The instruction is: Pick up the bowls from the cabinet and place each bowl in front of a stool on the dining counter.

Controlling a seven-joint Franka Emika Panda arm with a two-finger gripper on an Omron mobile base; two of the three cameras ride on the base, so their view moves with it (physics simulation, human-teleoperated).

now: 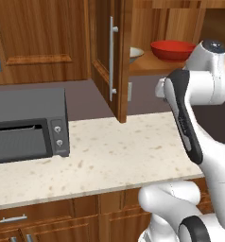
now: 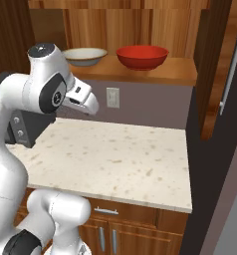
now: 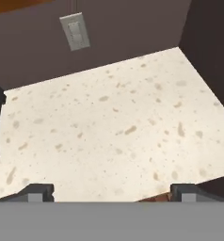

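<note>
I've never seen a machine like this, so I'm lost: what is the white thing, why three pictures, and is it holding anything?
The white thing is a jointed robot arm in a computer-drawn kitchen. Two pictures come from cameras riding behind it, one on its left, one on its right. The third comes from a camera on its hand, looking down past its pincer, whose two dark tips stand wide apart with nothing between them.

Below lies a beige speckled stone counter, with a dark grey oven at one end. Above, the reddish-brown wooden wall cabinet stands open. On its shelf sit a glossy red bowl and a white bowl with a pale grey outside, side by side. Neither has been taken yet.
</note>
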